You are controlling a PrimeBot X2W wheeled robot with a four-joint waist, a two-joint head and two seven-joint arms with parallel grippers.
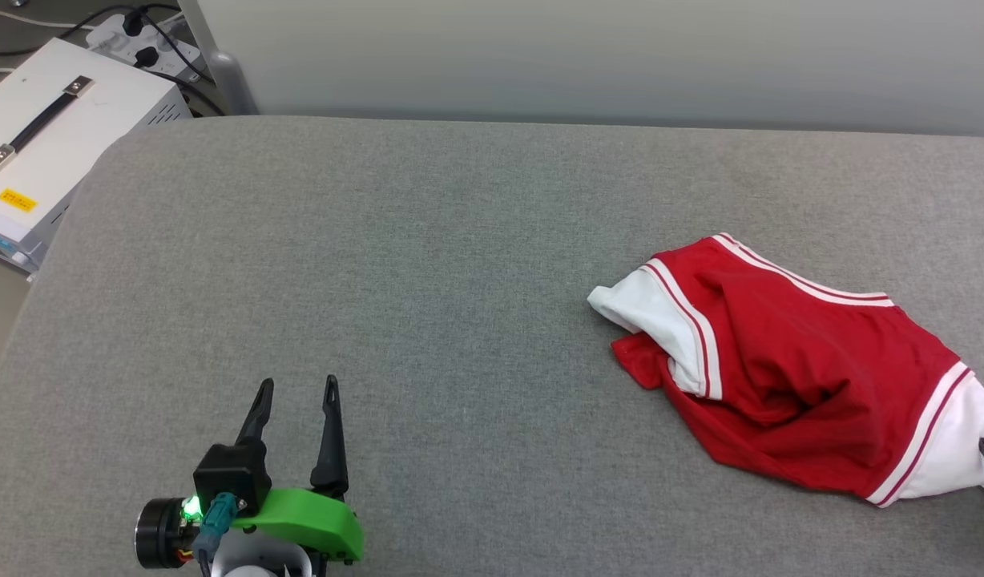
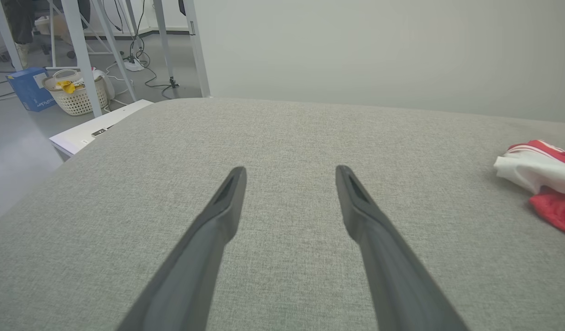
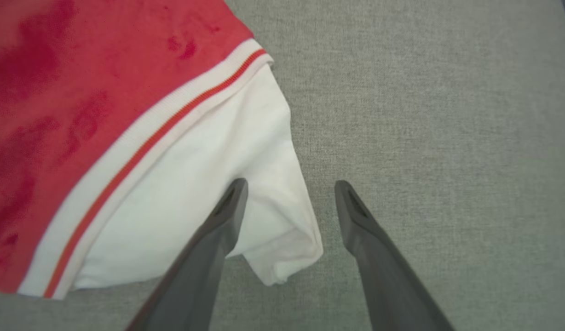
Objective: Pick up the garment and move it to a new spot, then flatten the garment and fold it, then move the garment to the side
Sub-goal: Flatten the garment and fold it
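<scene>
Right gripper (image 3: 291, 182) hovers released over the white sleeve (image 3: 195, 184) of the crumpled T-shirt (image 1: 788, 369). Left gripper (image 1: 298, 381), also spread, hovers well apart. I judge flattening comes next, and it needs a sleeve grip.

Right gripper (image 3: 291, 184) spread over the garment (image 3: 103, 92), at its sleeve.

- The T-shirt (image 1: 788, 369): bright red body, white short sleeves, red-and-white striped trim along the seams.
- The bench (image 1: 428, 264): plain grey woven fabric.
- The left tool (image 1: 298, 381): black fingers, bright green mount, green light glowing.
- The right tool (image 3: 291, 184): dark grey fingers.
- The equipment case (image 1: 51, 136): white, with black handle and yellow label.
- The basket (image 2: 75, 94): cream, beside a blue box (image 2: 27, 87).
</scene>
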